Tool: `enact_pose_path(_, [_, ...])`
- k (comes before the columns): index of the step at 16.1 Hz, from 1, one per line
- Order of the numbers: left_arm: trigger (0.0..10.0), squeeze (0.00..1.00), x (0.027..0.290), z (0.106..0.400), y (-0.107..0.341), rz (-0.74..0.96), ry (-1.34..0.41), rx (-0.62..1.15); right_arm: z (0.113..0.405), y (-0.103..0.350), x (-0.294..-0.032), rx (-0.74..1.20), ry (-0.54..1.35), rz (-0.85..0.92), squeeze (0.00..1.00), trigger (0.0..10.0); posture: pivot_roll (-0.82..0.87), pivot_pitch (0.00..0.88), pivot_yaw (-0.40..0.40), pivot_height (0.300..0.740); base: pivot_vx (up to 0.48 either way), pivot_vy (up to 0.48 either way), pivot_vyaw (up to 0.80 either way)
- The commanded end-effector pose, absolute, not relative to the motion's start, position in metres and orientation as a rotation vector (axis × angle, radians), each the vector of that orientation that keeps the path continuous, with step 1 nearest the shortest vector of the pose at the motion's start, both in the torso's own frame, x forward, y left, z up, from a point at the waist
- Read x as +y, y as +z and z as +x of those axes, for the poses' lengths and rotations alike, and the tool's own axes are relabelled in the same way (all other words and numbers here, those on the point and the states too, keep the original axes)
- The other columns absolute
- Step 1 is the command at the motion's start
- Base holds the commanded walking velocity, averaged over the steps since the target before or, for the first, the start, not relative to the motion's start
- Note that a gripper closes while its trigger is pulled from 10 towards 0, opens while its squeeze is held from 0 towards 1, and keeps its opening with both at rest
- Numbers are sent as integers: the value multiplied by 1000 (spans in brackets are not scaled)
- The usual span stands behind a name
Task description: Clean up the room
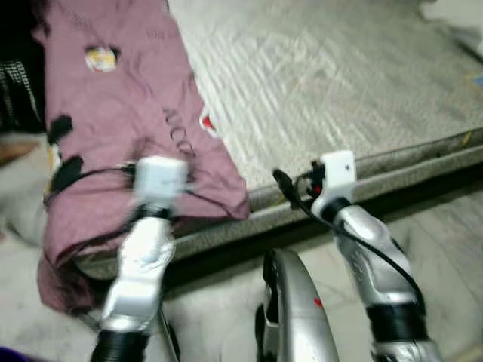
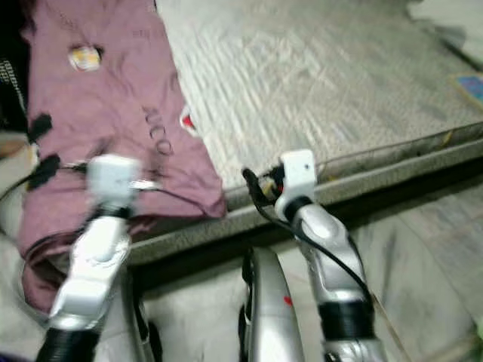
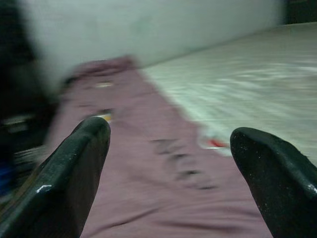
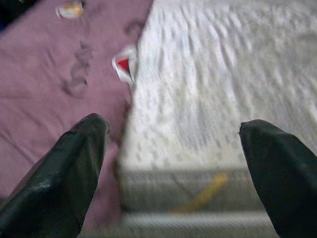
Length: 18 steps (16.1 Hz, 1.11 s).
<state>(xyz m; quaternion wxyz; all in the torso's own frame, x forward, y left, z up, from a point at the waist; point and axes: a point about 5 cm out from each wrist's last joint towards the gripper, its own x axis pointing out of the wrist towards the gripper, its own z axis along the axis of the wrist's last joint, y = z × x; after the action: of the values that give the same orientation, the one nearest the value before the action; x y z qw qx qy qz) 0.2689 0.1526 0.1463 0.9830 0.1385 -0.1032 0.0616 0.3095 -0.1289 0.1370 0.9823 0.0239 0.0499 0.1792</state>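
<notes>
A mauve cloth (image 1: 121,121) with dark lettering and a red and white tag (image 1: 206,124) lies along the left side of a pale quilted mattress (image 1: 324,83). Its near end hangs over the bed's front edge. My left gripper (image 3: 168,163) is open, low over the cloth's near end and pointing along it, with nothing between its fingers (image 3: 74,168). My right gripper (image 4: 173,168) is open at the mattress's front edge, just right of the cloth, and holds nothing. Both silver arms reach up from the bottom of the eye views, which are blurred.
The bed frame's front edge (image 1: 392,162) runs across the view, with a yellow strip (image 4: 203,196) on it. Pale floor (image 1: 445,241) lies in front. Dark clutter (image 1: 15,90) sits left of the bed. A white item (image 1: 453,15) and something blue (image 2: 472,87) lie on the mattress's far right.
</notes>
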Motion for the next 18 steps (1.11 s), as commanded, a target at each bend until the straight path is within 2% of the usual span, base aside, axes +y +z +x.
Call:
enact_pose_path(1, [10000,0,175,258,145,266,236,-183,316,138,-129,82,330,87,0,10000,-30,0,-27,536,0,0,0])
enact_pose_path(3, [10000,0,205,240,139,251,341,-135,330,140,-114,55,324,142,0,10000,12,0,-21,536,0,0,0])
enact_pose_path(7, [10000,0,226,243,142,242,453,-144,351,140,-100,20,285,183,0,10000,48,0,-18,536,0,0,0])
enact_pose_path(9, [10000,0,225,251,147,236,414,-162,357,146,-86,-18,313,244,0,10000,48,0,-17,536,0,0,0])
enact_pose_path(11, [10000,0,227,256,154,203,410,-177,356,151,-77,-34,357,288,0,10000,45,0,-18,554,0,0,0])
enact_pose_path(16, [10000,0,219,260,159,153,373,-191,361,153,-73,-51,371,335,0,10000,45,0,-22,602,0,0,0])
enact_pose_path(18, [10000,0,208,265,165,133,316,-224,364,160,-73,-65,379,339,0,10000,33,0,-29,630,0,0,0])
